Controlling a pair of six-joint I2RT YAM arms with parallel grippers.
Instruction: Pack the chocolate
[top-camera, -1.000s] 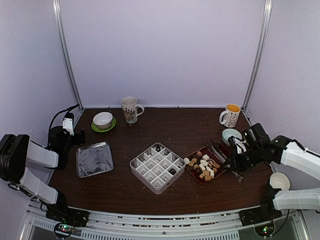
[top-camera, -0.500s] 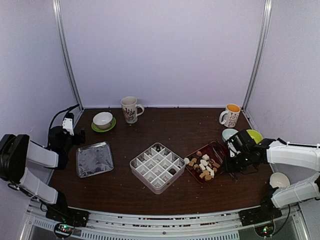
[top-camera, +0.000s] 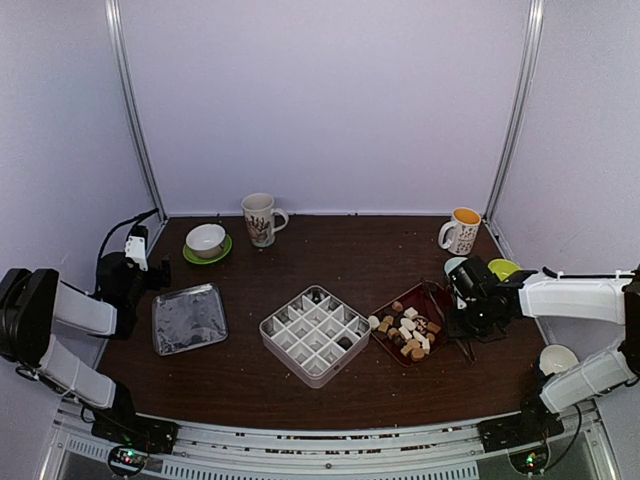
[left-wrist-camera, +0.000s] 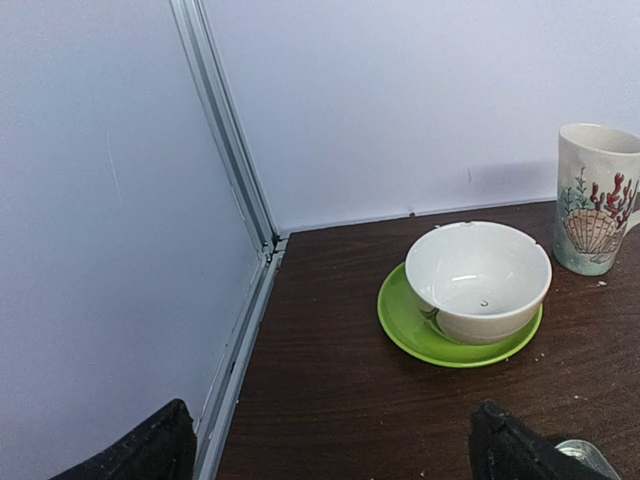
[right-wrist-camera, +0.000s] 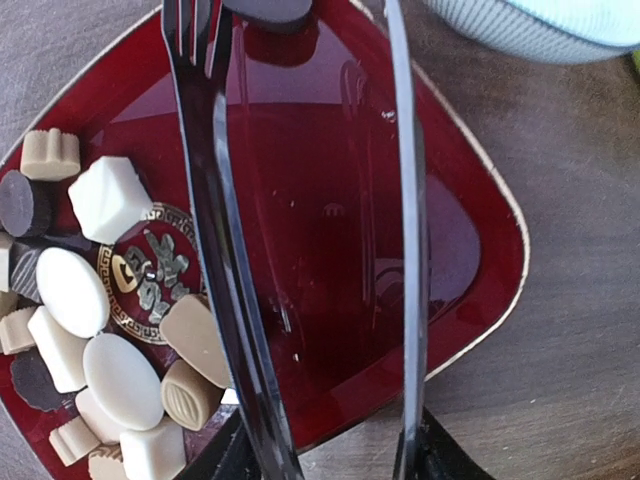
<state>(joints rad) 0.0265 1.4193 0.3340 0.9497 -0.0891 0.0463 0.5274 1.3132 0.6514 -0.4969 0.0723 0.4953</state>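
Dark brown tabletop (top-camera: 380, 260). Right gripper (right-wrist-camera: 335, 455) grips long metal tongs (right-wrist-camera: 215, 200), arms spread over bare part of dark red square plate (right-wrist-camera: 380, 230); small brown, tan and white chocolates (right-wrist-camera: 72, 290) heaped on the rest. Left gripper (left-wrist-camera: 330, 455) wide, empty. Risk: tongs pinch nothing, or smooth pieces slip before reaching white gridded box (top-camera: 315, 335).

We read no writing anywhere; the gold emblem (right-wrist-camera: 148, 272) in the middle of the dark red square plate (right-wrist-camera: 350, 200) is illegible.
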